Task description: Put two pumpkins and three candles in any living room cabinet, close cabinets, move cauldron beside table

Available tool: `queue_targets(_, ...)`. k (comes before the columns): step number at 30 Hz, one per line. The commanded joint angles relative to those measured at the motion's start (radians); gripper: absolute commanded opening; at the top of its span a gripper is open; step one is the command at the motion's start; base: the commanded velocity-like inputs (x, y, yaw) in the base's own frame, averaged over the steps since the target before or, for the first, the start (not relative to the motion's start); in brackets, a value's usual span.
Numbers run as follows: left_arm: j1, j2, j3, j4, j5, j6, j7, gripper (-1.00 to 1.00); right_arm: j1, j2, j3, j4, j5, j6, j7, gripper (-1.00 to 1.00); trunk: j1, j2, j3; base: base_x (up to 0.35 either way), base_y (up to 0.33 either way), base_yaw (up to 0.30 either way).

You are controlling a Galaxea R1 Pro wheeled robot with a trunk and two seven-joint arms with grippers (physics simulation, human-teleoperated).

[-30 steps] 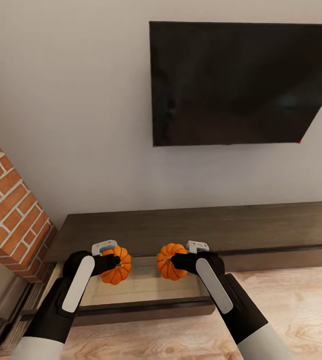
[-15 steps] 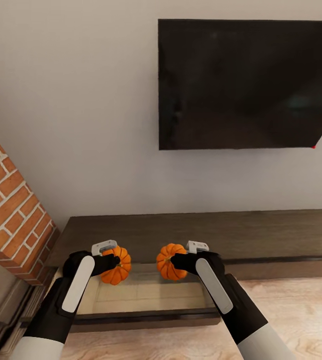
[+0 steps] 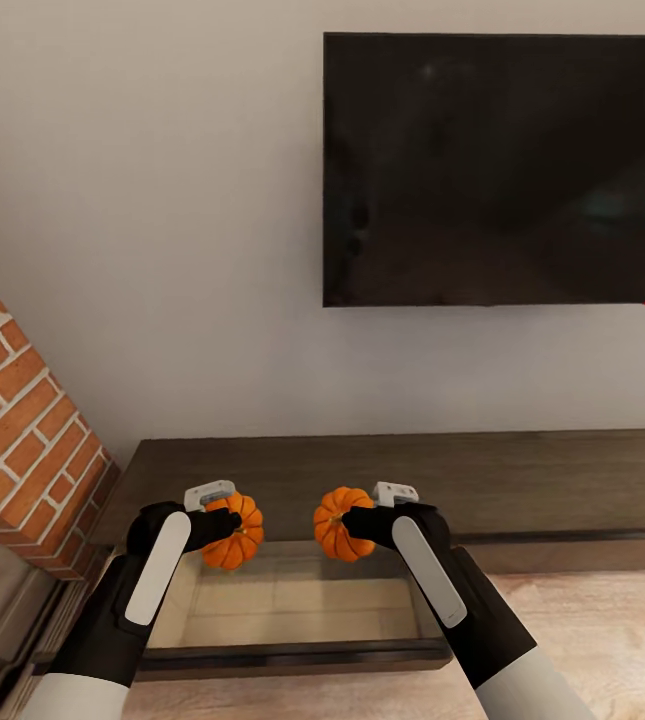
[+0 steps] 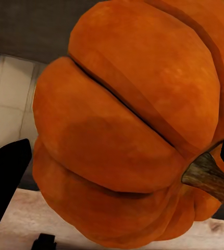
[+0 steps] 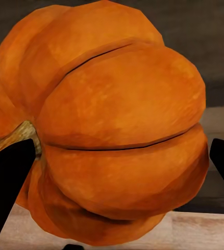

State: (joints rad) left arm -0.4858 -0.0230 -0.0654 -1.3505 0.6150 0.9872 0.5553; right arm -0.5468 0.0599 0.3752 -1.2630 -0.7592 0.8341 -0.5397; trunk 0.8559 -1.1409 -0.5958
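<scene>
Now no writing readable anywhere. Our left gripper (image 3: 224,517) clamps left pumpkin (image 3: 234,531), our right gripper (image 3: 359,520) clamps right pumpkin (image 3: 339,523); stems turned toward each other, pumpkins lying on sides. Both held above open drawer (image 3: 282,605) of cabinet (image 3: 412,475); drawer's pale wood bottom bare. TV (image 3: 502,170) on wall above cabinet, brick fireplace (image 3: 12,440) at cabinet's left end.

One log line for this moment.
left gripper: holds pumpkin | right gripper: holds second pumpkin | both above open cabinet drawer | not released
</scene>
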Motion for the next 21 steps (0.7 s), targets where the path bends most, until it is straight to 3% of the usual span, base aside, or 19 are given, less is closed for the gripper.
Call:
queue_targets(1,-0.001,0.0,0.0,-0.001,0.009,0.002,0.011,-1.0,-0.001,0.0,0.001,-0.001,-0.013,0.0,-0.01,-1.0,0.0,-0.001,-0.001,0.056,-0.027,0.0)
queue_targets(8,-0.001,0.0,0.002,-0.002,0.008,0.001,0.011,-1.0,-0.001,0.0,0.001,-0.001,-0.017,0.0,-0.01,-1.0,0.0,-0.001,-0.001,0.015,-0.007,0.0)
queue_targets(21,-0.001,-0.001,0.002,0.004,0.011,0.001,0.012,-1.0,-0.001,0.001,0.0,0.009,-0.019,0.0,-0.011,-1.0,0.05,-0.092,-0.042,0.0,0.0,0.0)
